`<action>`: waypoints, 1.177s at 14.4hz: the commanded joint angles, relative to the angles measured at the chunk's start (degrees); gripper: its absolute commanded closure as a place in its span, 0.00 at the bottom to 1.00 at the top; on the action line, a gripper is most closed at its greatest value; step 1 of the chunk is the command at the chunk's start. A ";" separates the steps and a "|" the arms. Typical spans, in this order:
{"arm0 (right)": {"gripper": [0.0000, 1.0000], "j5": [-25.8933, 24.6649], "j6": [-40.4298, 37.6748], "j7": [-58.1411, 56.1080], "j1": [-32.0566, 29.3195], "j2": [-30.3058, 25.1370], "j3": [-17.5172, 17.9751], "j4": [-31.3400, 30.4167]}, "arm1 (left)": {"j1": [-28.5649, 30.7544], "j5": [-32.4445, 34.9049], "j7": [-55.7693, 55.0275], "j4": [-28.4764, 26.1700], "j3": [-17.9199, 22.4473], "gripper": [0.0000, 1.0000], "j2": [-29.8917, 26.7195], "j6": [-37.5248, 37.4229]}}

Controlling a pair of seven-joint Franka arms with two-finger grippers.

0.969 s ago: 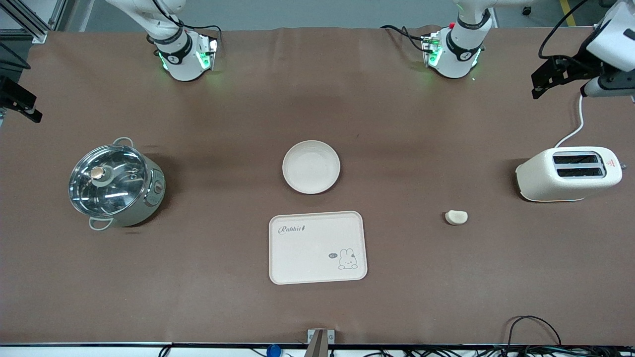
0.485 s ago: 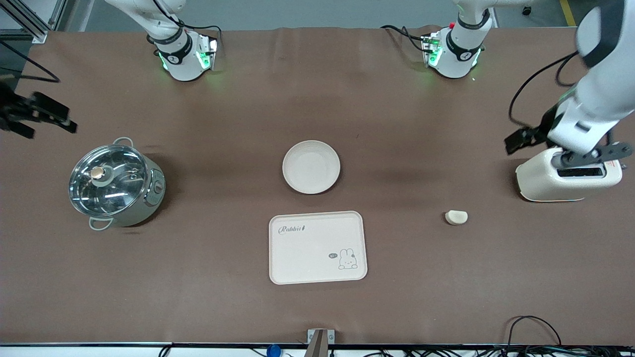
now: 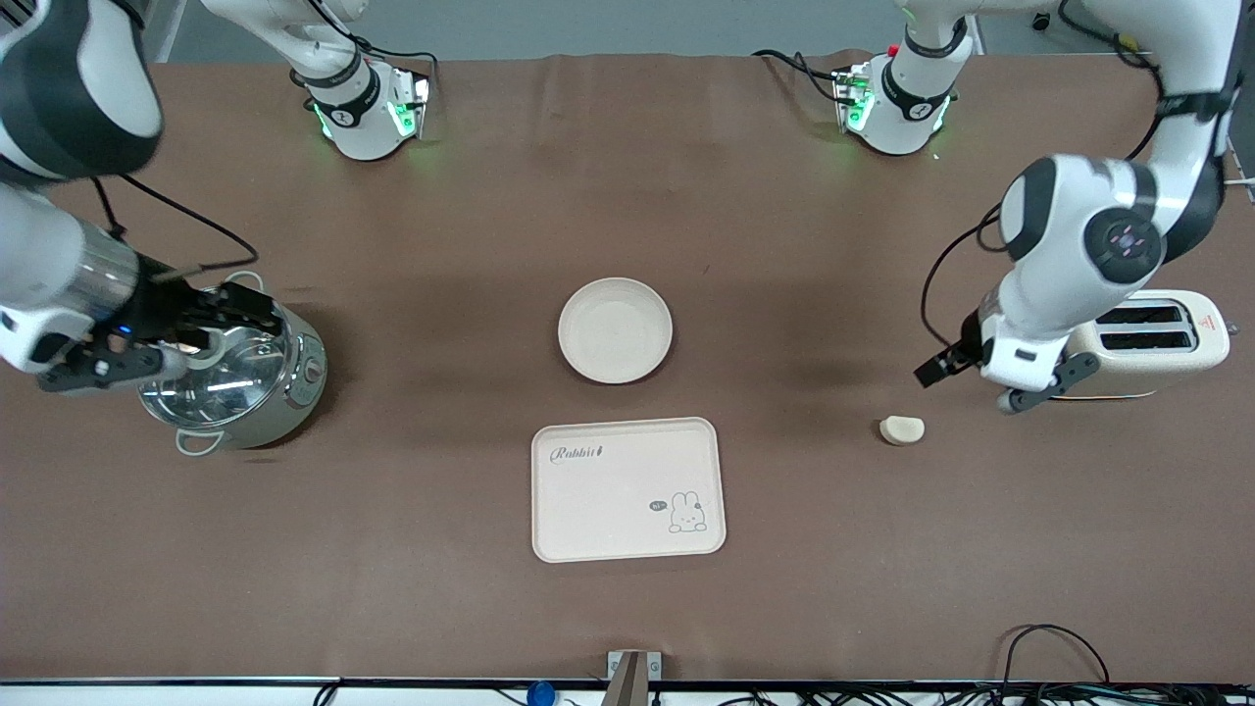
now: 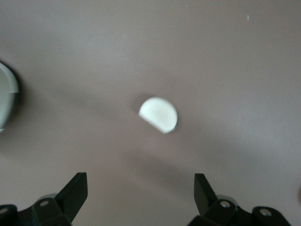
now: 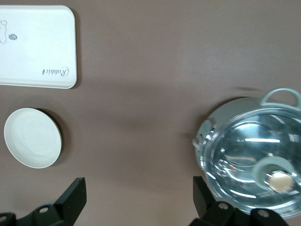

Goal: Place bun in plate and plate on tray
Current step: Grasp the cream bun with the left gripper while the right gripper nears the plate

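Observation:
The bun (image 3: 902, 429), a small pale half-moon lump, lies on the brown table near the toaster; it also shows in the left wrist view (image 4: 159, 114). The round cream plate (image 3: 616, 329) sits mid-table, also in the right wrist view (image 5: 32, 137). The Rabbit tray (image 3: 627, 489) lies nearer the front camera than the plate, also in the right wrist view (image 5: 37, 47). My left gripper (image 3: 980, 385) hangs open and empty between toaster and bun (image 4: 141, 177). My right gripper (image 3: 181, 338) is open and empty over the pot's edge (image 5: 138, 180).
A cream toaster (image 3: 1128, 343) stands toward the left arm's end; a pale rounded edge (image 4: 7, 94) shows in the left wrist view. A steel pot with a glass lid (image 3: 230, 368) stands toward the right arm's end, also in the right wrist view (image 5: 254, 155).
Both arms have swung in from the table's ends. The left gripper came down past the toaster to beside the bun. The right gripper moved over the pot. Bun, plate and tray have not moved.

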 commanded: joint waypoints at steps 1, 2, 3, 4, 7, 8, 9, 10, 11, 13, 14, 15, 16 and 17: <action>0.00 4.15 4.45 0.84 1.83 1.22 -0.17 -5.10 | 0.24 0.80 -3.50 1.39 -0.13 0.00 7.22 7.63; 0.00 5.74 6.91 0.84 2.53 1.40 -0.17 -7.64 | 0.24 0.71 -4.02 1.48 -0.13 0.00 9.34 10.26; 0.00 6.19 10.41 0.67 3.67 1.32 -0.17 -11.06 | 0.24 0.71 -5.51 1.57 -0.04 0.00 11.79 13.25; 0.00 6.36 13.84 0.75 5.07 1.31 -0.09 -14.31 | 0.24 0.88 -6.39 1.75 -0.13 0.00 13.64 14.84; 0.00 8.20 21.85 1.28 9.99 1.49 -0.17 -20.92 | 0.16 0.97 -6.40 3.67 -0.04 0.01 16.20 15.56; 0.00 11.78 25.09 1.71 10.27 1.75 -0.09 -23.90 | 0.24 0.97 -6.40 4.12 -0.04 0.05 17.08 15.56; 0.00 14.51 28.87 1.63 11.14 1.75 -0.17 -27.15 | 0.24 1.23 -6.23 4.47 0.14 0.10 17.61 15.56; 0.00 15.76 33.26 1.72 13.06 1.75 -0.09 -30.22 | 0.59 1.32 -6.05 5.26 0.14 0.18 18.66 15.56; 0.00 16.03 36.78 1.81 15.08 1.93 -0.17 -32.26 | 0.68 1.32 -5.96 5.79 0.22 0.25 19.28 15.56; 0.00 17.69 41.45 4.17 17.38 3.50 -0.09 -34.46 | 0.60 1.32 -5.96 6.58 0.31 0.39 20.51 15.56; 0.00 18.66 42.78 4.96 18.95 4.29 -0.17 -34.65 | 0.60 1.32 -5.96 6.67 0.31 0.47 20.61 15.56; 0.00 19.19 44.62 5.84 20.71 4.65 -0.17 -35.52 | 0.51 1.32 -5.96 6.58 0.31 0.57 20.69 15.56; 0.01 19.46 46.99 7.07 21.51 5.09 -0.17 -36.40 | 0.33 1.32 -6.05 6.58 0.23 0.65 20.61 15.48; 0.01 19.55 48.92 8.39 23.17 5.53 -0.17 -37.02 | -0.02 1.32 -6.40 6.58 -0.04 0.71 20.52 15.30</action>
